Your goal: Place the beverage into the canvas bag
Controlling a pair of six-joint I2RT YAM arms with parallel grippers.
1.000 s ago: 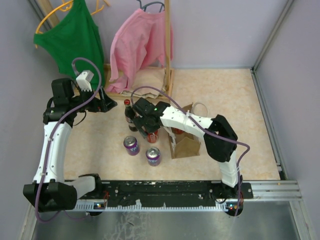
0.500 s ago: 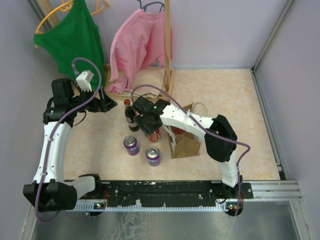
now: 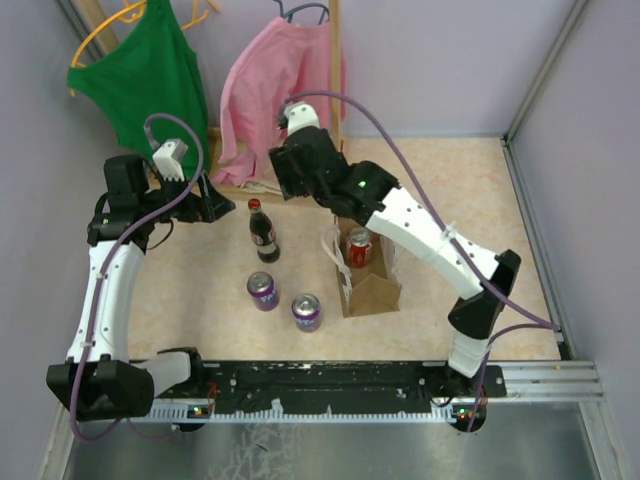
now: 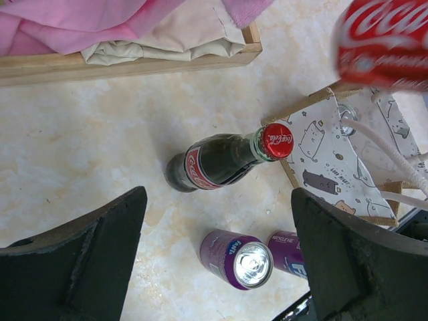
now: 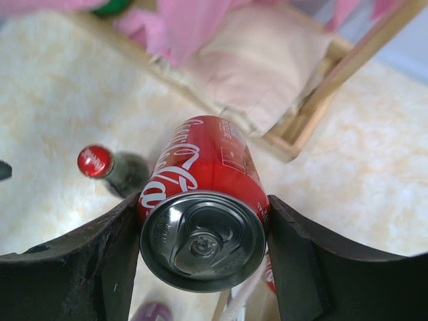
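Above the tabletop [image 3: 200,300], beyond the far end of the bag:
- Right hand [image 5: 202,221]: raised, fingers closed against both sides of a red Coca-Cola can [image 5: 200,160]. The can is held in the air with its silver top toward the wrist camera, and it is not in the bag. From the left wrist it shows as a red blur at the upper right [image 4: 384,43].

On the tabletop, centre:
- Canvas bag [image 3: 372,288]: upright and open-topped, with tan sides, a pale panel printed with small cats [image 4: 328,157] and white loop handles.
- Second red can [image 3: 358,247]: upright inside the bag.

On the tabletop, left of the bag:
- Glass cola bottle [image 3: 263,232]: dark, upright, red cap, red label; apart from the bag.
- Two purple cans [image 3: 263,291] [image 3: 306,312]: upright, near each other, on the near side of the bottle.

At the far left:
- Left hand [image 3: 205,200]: held high, fingers spread wide, nothing between them; the bottle and purple cans lie below it in its wrist view.

At the far edge:
- Wooden rack [image 3: 337,100]: holds a beige cushion [image 5: 267,60].
- Pink garment [image 3: 275,90] and green top [image 3: 150,85]: hanging on hangers.
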